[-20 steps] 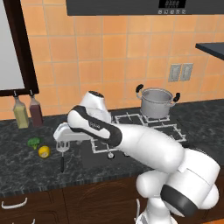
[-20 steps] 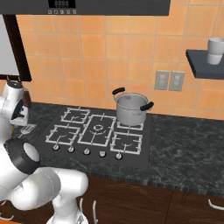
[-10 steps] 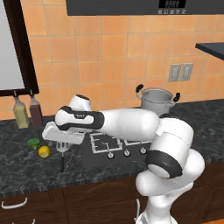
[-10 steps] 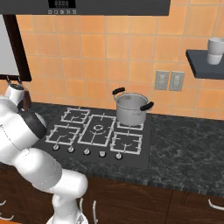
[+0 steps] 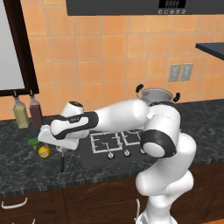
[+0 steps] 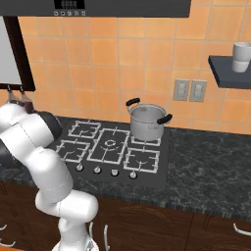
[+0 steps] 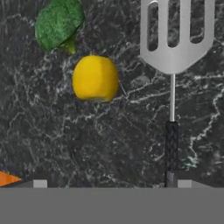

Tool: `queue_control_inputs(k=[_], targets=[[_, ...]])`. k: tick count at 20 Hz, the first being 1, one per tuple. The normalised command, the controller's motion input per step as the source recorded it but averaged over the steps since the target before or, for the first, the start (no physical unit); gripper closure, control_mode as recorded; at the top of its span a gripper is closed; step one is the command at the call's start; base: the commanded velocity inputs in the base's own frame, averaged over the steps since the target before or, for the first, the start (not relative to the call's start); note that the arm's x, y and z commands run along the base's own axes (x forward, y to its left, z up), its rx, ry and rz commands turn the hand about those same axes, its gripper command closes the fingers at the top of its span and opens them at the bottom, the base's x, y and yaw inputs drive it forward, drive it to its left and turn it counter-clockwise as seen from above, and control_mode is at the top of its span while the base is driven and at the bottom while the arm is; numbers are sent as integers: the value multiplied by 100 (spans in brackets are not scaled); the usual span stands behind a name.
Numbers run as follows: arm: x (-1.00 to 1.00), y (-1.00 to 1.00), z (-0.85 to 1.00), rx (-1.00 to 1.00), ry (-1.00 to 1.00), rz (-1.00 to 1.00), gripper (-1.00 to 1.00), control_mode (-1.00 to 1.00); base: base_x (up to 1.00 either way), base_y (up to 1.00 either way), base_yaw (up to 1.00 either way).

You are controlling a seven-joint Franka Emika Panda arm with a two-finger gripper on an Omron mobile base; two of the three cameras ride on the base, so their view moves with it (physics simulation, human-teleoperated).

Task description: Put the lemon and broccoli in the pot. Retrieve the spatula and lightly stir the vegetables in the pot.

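fingers (image 5: 61, 150) of mine hang low over the dark speckled counter (image 5: 26, 168) at its left end, at the tip of my arm stretched out leftward across the stove; whether they are spread or pressed together i cannot tell, since my hand covers them in the left base view and the hand view does not make their tips out clearly. looking down along my hand, the lemon (image 7: 95, 78) lies on the counter a little left of centre, and the broccoli (image 7: 59, 22) sits just beyond it, its pale stem pointing toward the lemon and nearly touching it. off to the right of both lies the spatula (image 7: 173, 65), flat on the counter, slotted silver head away from me and thin black handle running back toward my hand. in the left base view the lemon (image 5: 43, 151) and the broccoli (image 5: 33, 142) show just left of my hand, and the spatula's handle (image 5: 62, 162) pokes out beneath it. farther out, two bottles (image 5: 28, 113) stand against the tiled wall, and the pot (image 6: 146, 121) stands on the stove's (image 6: 110, 149) back right burner, well apart from the vegetables.
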Motion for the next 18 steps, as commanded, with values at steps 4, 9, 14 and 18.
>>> queue_control_inputs(k=[4, 9, 14, 18], targets=[[1, 22, -39, -1, 0, -22, -100, -100, 0, 0, 0], [23, 12, -15, -3, 0, -17, -100, -100, 0, 0, 0], [22, 22, -6, -7, 0, -9, -100, -100, 0, 0, 0], [37, 31, 0, -7, 0, -1, -100, -100, 0, 0, 0]])
